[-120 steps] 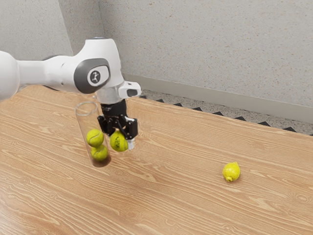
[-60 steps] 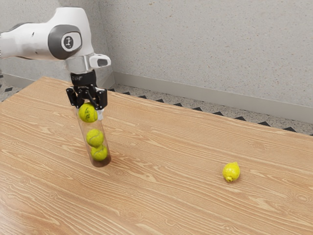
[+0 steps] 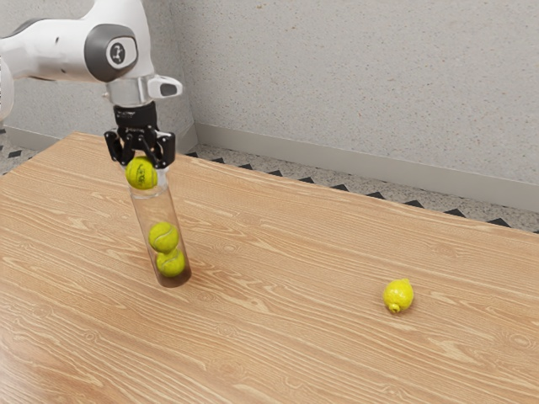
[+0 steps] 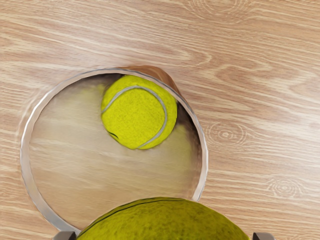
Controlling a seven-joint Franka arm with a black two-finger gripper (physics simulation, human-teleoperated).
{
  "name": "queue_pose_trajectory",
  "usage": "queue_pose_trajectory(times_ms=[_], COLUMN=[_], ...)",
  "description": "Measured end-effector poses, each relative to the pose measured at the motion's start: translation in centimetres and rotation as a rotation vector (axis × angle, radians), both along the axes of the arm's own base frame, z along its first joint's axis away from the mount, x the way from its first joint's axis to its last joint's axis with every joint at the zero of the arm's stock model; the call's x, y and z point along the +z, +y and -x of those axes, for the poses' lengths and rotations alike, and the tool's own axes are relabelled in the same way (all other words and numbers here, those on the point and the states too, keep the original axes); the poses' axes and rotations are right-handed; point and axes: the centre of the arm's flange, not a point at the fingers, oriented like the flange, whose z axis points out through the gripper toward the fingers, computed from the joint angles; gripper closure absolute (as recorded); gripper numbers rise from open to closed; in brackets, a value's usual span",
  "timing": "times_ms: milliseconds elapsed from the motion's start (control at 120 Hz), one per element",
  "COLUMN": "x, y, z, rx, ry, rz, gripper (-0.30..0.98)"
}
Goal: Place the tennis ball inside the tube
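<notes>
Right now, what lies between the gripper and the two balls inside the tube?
Exterior view: a third ball, held by the gripper at the tube's mouth.

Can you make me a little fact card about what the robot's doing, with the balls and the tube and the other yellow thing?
Gripper: shut on a ball
Held tennis ball: up at the tube's open top, not down inside
Clear tube: standing on the table
Balls inside: two, an upper ball resting on a lower ball
Other yellow thing: a lemon, away from the tube, toward the exterior view's right
Table: wood grain
</notes>
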Motion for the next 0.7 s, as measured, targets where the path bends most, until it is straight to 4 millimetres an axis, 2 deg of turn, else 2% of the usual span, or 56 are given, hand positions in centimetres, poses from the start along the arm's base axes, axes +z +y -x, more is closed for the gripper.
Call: queue_pose_trajectory(times_ms=[108,233,500,700], x=[-0.2,-1.0,-1.4,-1.4], y=[2.4,3.4,3.6,3.6], z=[-0.7,-1.5,-2.5,-2.6], rx=[0.043,0.067,0.078,0.081], ry=[-0.011,-0.033,-0.077,-0.089], rz=[-0.005,0.008,0.022,0.027], gripper=[0.34,0.33,0.32,0.13])
